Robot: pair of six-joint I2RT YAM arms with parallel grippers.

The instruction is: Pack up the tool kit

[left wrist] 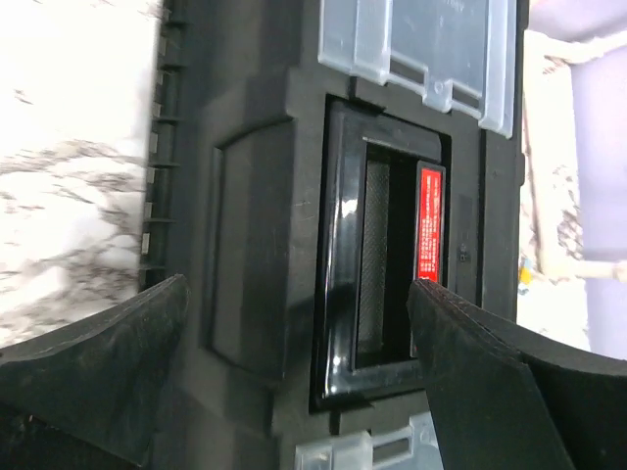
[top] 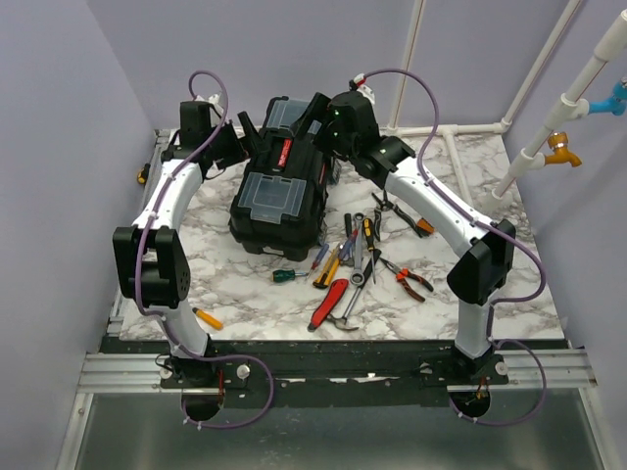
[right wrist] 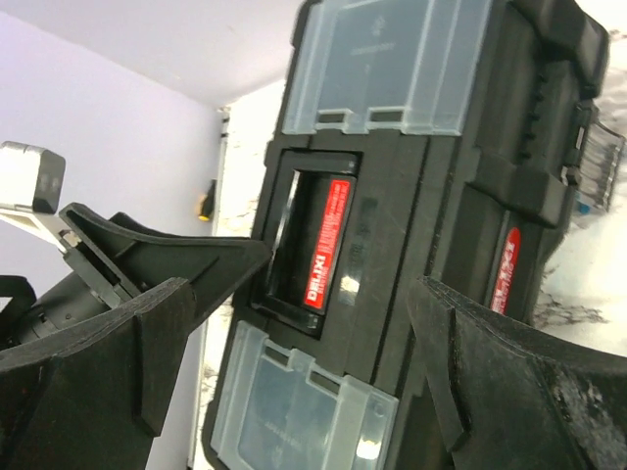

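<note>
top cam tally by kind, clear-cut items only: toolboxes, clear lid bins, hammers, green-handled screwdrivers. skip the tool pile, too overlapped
Toolbox: 1
Clear lid bins: 2
Hammer, black handle: 1
Green-handled screwdriver: 1
Total: 5

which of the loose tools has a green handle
The small screwdriver just in front of the toolbox, left of the main pile; no other handle is green.

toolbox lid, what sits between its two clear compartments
A recessed black handle pocket with a red label; clearest in the left wrist view.
</note>
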